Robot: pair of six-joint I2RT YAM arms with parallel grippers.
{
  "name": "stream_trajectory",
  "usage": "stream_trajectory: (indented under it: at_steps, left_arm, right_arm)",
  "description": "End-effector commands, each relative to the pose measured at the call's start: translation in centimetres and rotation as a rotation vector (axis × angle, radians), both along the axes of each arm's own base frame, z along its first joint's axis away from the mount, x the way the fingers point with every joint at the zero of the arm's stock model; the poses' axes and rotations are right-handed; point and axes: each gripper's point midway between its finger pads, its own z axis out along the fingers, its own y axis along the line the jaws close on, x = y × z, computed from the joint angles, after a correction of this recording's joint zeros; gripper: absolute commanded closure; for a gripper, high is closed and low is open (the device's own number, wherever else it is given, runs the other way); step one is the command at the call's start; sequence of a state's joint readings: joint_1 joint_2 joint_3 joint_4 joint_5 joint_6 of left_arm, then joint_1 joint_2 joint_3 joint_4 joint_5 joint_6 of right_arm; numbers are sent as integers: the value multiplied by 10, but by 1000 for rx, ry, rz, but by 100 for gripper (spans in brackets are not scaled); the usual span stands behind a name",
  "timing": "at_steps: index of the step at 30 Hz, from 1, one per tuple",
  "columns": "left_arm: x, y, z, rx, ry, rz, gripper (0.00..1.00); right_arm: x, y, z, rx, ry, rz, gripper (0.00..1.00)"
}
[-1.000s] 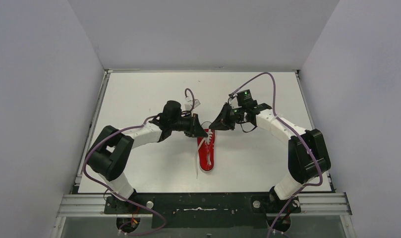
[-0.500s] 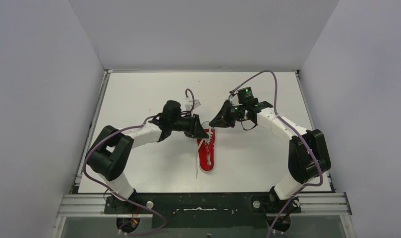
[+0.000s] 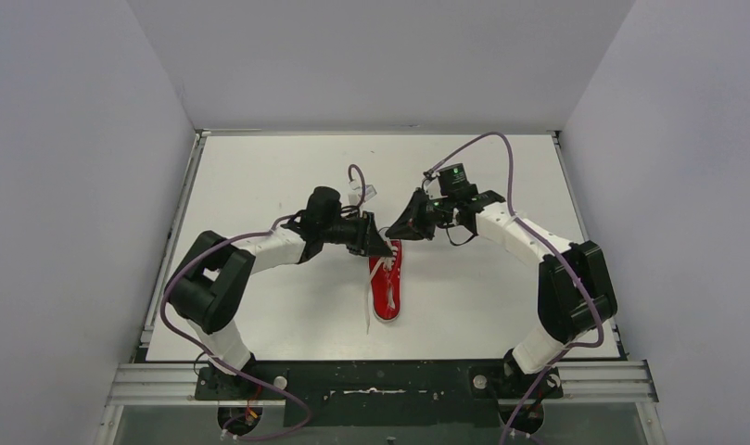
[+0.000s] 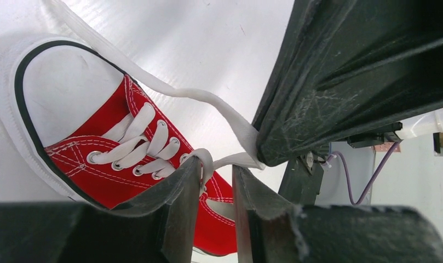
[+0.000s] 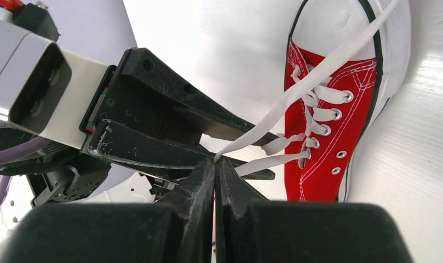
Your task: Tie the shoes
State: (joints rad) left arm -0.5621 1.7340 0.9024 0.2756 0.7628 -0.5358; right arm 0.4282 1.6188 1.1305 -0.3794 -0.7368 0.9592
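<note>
The red sneaker (image 3: pixel 387 289) lies mid-table with its toe towards the back; it also shows in the left wrist view (image 4: pixel 93 145) and the right wrist view (image 5: pixel 323 148). My right gripper (image 5: pixel 214 160) is shut on a white lace (image 5: pixel 317 76) and holds it taut above the shoe's far end (image 3: pixel 400 230). My left gripper (image 4: pixel 216 170) is open by a narrow gap, right next to it (image 3: pixel 383 247). A lace strand (image 4: pixel 208 159) drapes over one left finger and runs to the right gripper's tip (image 4: pixel 258 155). Another lace (image 3: pixel 369 311) trails on the table.
The white table (image 3: pixel 260 176) is walled at the left, right and back. A purple cable (image 3: pixel 501 153) arcs above the right arm. A small white tag (image 3: pixel 364 194) hangs near the left wrist.
The right gripper has shifted a little left, closer to the left gripper, still pinching the lace. The left gripper has edged slightly right. The shoe has not moved.
</note>
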Motion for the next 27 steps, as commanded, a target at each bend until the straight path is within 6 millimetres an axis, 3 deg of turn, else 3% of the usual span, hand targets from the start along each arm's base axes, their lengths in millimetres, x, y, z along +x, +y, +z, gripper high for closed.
stream_trajectory:
  at_steps: [1, 5, 8, 14, 16, 23, 27]
  left_arm:
    - [16, -13, 27, -65, -85, -6, 80]
    - [18, -13, 23, -64, -63, -6, 98]
    - [18, -12, 23, -63, -59, -6, 100]
    - [12, -8, 17, -54, -34, -10, 100]
    - [12, -6, 17, -52, -33, -5, 100]
    - [12, -8, 17, -59, -17, -9, 100]
    - [12, -10, 20, -73, -11, -9, 100]
  right_arm:
    - [14, 12, 15, 37, -56, 7, 100]
    - [12, 13, 14, 31, -50, 13, 100]
    - [14, 6, 13, 13, -55, 7, 97]
    - [40, -39, -11, -108, -11, -88, 49]
    - [49, -45, -24, -137, 27, -114, 41]
    - [86, -54, -64, -264, 123, -227, 39]
    - [95, -56, -87, -302, 196, -298, 43]
